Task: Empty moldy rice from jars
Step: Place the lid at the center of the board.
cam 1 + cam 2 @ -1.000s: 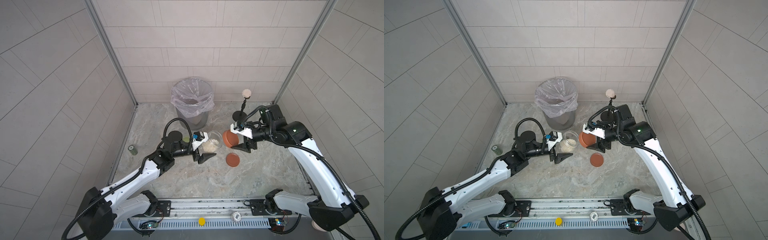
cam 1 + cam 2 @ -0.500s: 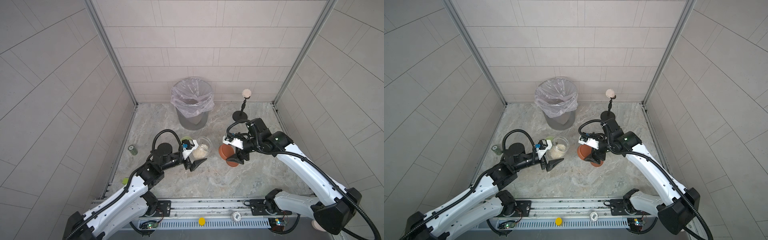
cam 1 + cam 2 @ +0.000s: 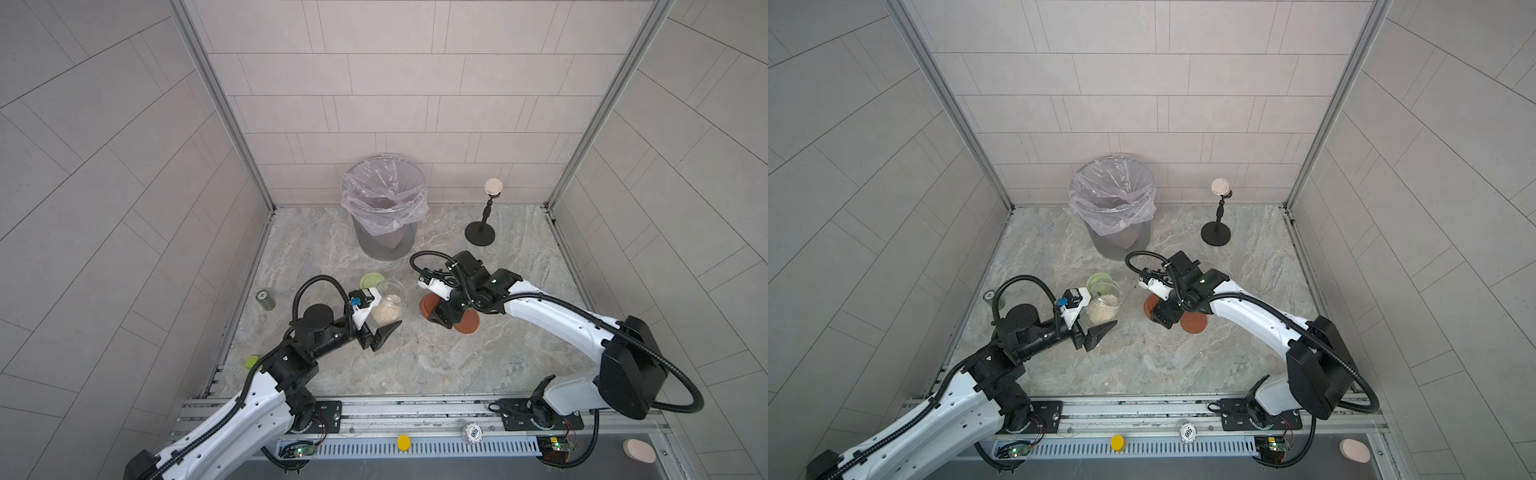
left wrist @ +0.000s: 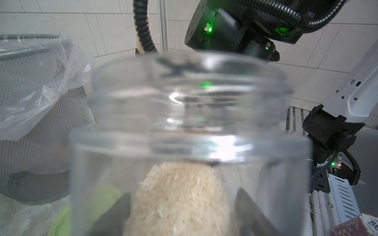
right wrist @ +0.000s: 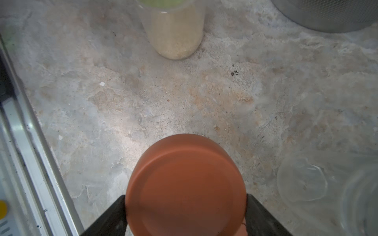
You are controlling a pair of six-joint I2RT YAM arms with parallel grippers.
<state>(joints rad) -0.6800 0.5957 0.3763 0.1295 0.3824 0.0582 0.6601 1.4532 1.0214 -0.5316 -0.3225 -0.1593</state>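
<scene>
Now, from the left, my left gripper (image 3: 384,321) is clamping a squat, lidless clear glass jar (image 3: 390,301) with off-white grainy rice (image 4: 180,196) heaped inside. A pale green round lid (image 3: 371,280) is sitting just behind it. Rightward, my right gripper (image 5: 186,214) is pinching a smooth rust-red round lid (image 5: 185,179). That lid has come down beside a second rust-red lid (image 3: 467,324) lying on the marbled stone floor (image 3: 415,365). Both arms have drawn back from the grey mesh bin (image 3: 384,245).

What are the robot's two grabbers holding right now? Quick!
Left gripper: closed on the open jar with rice in it.
Right gripper: closed on a rust-red lid.
</scene>
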